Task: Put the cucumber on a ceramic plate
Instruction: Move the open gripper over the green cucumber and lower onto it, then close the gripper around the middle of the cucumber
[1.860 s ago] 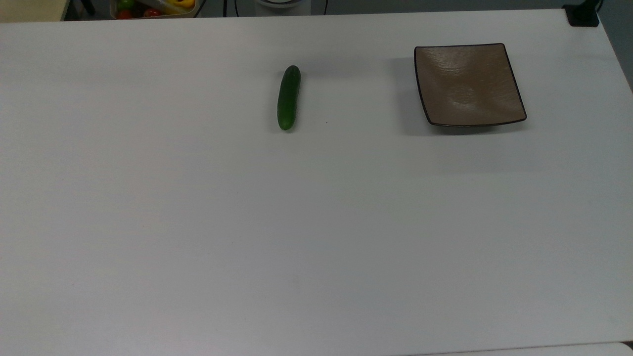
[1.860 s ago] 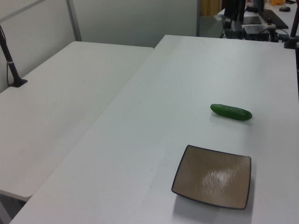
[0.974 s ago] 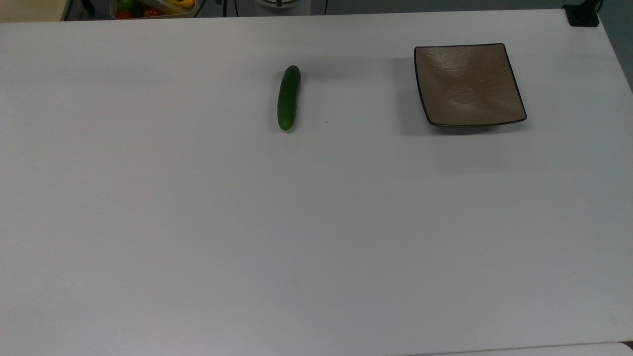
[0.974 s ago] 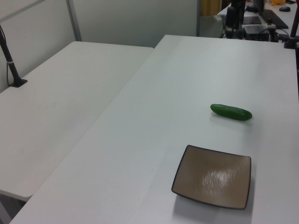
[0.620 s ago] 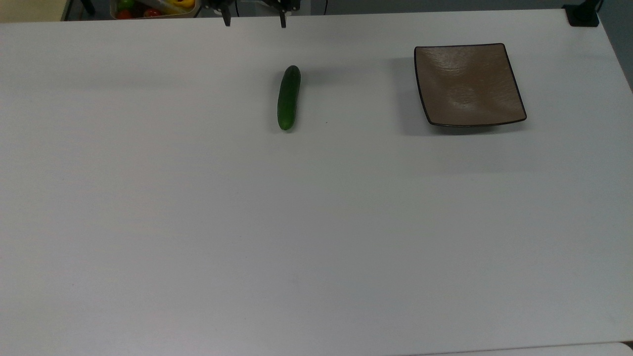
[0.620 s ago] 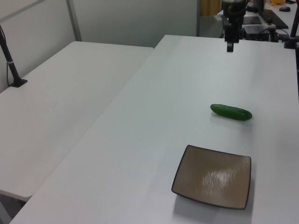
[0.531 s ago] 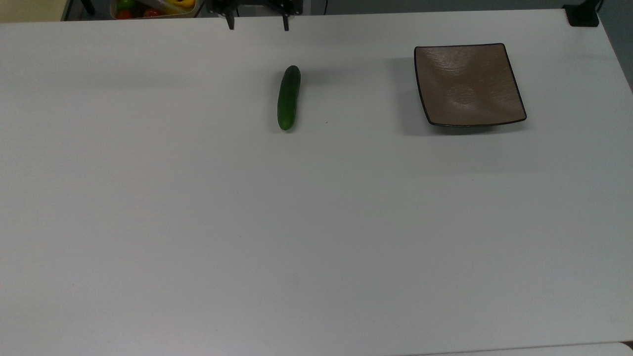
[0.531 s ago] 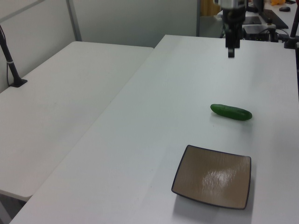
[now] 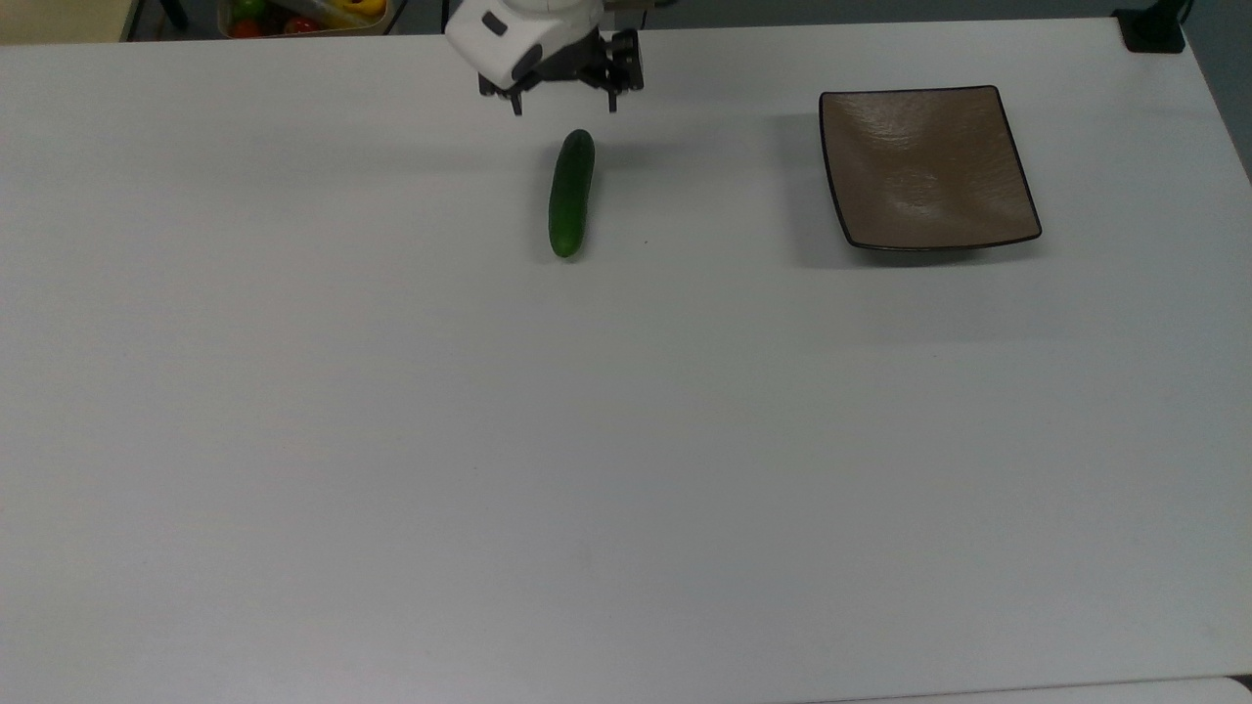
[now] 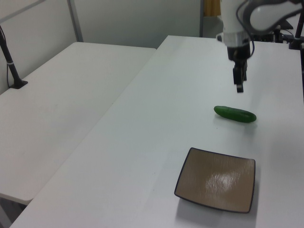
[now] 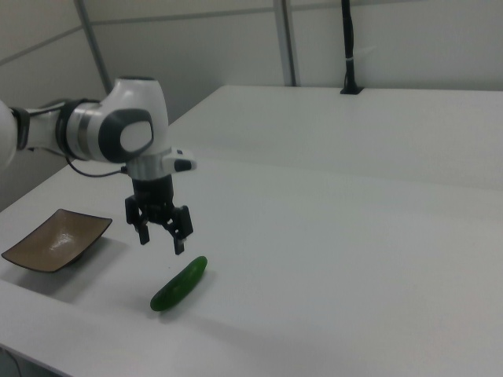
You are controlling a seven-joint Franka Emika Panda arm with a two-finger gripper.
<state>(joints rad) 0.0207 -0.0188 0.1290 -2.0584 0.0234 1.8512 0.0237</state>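
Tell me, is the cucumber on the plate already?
No, the cucumber lies on the white table, well apart from the bare ceramic plate.

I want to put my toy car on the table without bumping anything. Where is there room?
Most of the table is bare: the whole stretch below the cucumber and plate in the top view. The gap between those two is free as well. Avoid the edge near the cucumber, where the open end effector hovers.
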